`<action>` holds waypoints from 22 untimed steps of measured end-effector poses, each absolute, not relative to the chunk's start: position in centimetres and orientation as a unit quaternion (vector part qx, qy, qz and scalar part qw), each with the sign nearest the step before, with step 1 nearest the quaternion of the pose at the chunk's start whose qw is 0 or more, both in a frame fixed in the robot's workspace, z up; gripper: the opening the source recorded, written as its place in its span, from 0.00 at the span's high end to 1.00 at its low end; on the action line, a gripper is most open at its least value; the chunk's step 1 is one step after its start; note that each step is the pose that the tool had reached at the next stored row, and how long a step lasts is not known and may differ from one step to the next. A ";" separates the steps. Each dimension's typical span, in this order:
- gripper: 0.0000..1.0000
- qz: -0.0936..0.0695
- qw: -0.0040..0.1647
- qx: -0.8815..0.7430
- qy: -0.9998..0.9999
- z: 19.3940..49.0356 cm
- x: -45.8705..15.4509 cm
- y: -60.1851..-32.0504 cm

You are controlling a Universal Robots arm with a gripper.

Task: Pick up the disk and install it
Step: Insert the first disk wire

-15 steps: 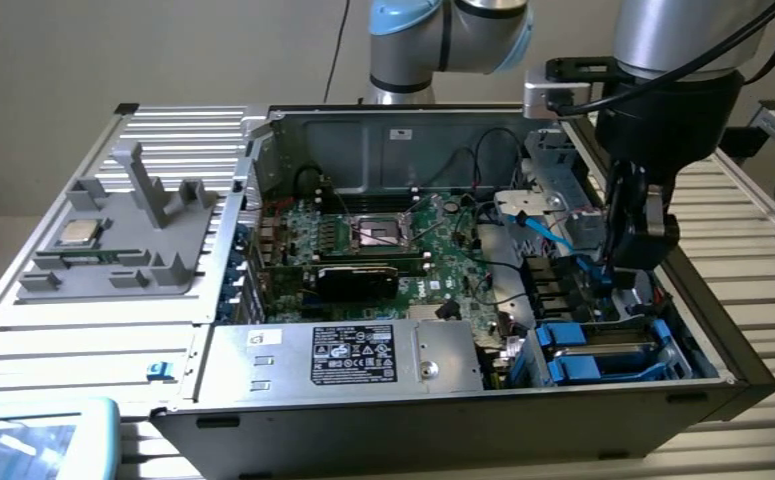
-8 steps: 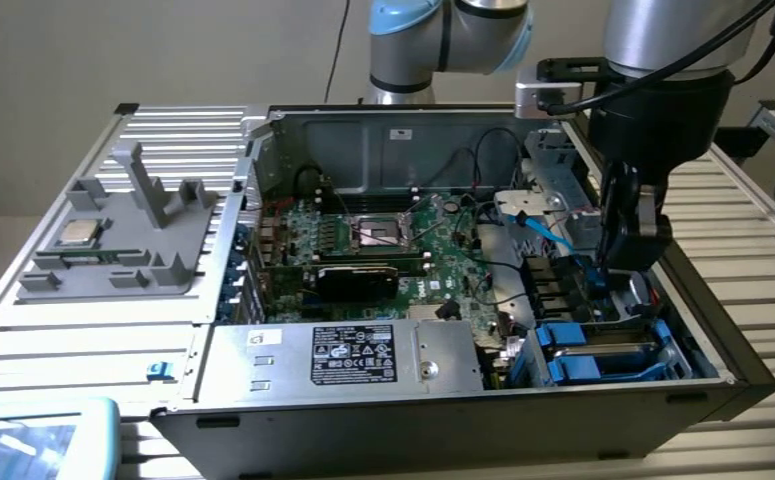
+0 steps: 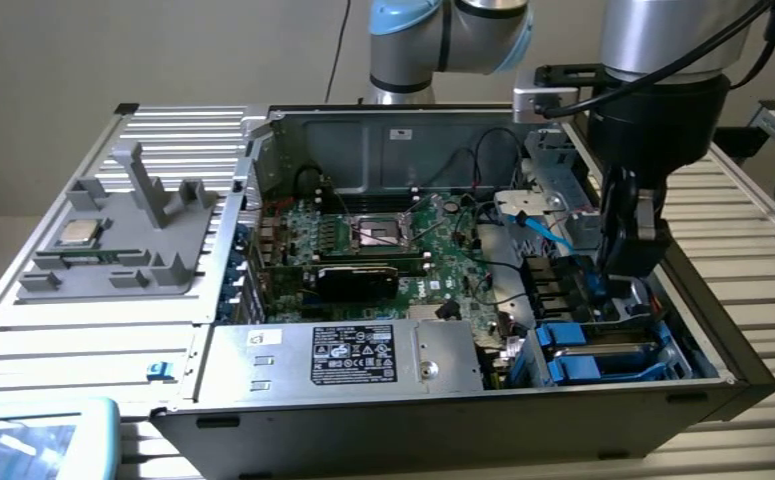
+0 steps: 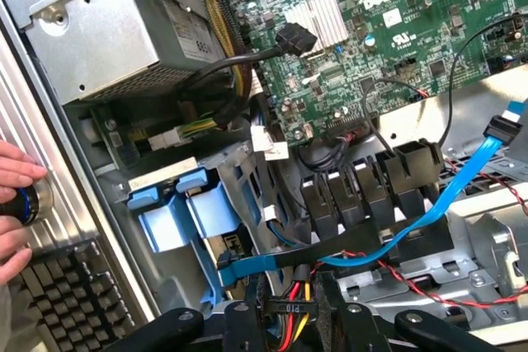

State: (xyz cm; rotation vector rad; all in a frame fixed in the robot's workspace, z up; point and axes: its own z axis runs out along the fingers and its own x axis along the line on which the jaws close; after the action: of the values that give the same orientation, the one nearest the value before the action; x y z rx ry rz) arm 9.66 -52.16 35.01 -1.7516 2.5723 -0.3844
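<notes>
The gripper point(image 3: 617, 272) hangs inside the open computer case point(image 3: 427, 425), low over the drive bay at the case's front corner on the exterior view's right. It is partly closed; whether it holds anything cannot be told.

The disk point(image 3: 598, 366) is seen in that same corner, standing on edge in the bay with its blue frame toward the case's front wall, just below and in front of the gripper. It is judged to be seated or nearly so, since the frame's tabs appear level with the cage. That corner is presumably used because the cage walls guide the frame into place.

Room is tight. The bay is hemmed in by the case's side wall on one side and by the grey power supply point(image 3: 347, 352) along the front edge on the other. A blue data cable point(image 4: 429, 212) is draped across the black cable clips just beside the bay, and a bundle of red and yellow wires point(image 4: 290, 319) lies close under the wrist — both are judged likely to snag.

The motherboard point(image 3: 387, 240) fills the case's middle, apart from the bay. Outside the case, a person's hand point(image 4: 15, 177) rests on a knob point(image 4: 31, 200) beside a keyboard point(image 4: 74, 302).
</notes>
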 end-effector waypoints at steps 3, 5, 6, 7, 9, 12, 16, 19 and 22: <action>0.65 -0.123 0.003 -0.559 0.820 34.8 9.7 -52.1; 0.65 -0.123 0.003 -0.559 0.820 34.7 9.7 -52.1; 0.65 -0.123 0.003 -0.559 0.820 34.7 9.7 -52.1; 0.65 -0.123 0.003 -0.559 0.820 34.7 9.7 -52.1; 0.65 -0.123 0.003 -0.559 0.820 34.7 9.7 -52.1; 0.57 -0.122 0.003 -0.559 0.820 34.6 9.7 -52.1; 0.50 -0.123 0.003 -0.559 0.820 35.6 9.7 -52.0; 0.50 -0.123 0.003 -0.559 0.820 37.0 9.7 -52.0; 0.50 -0.122 0.003 -0.559 0.820 38.1 9.8 -52.0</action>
State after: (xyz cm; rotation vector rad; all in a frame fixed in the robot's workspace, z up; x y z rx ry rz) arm 9.78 -52.05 38.07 -1.7513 2.5722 -0.3840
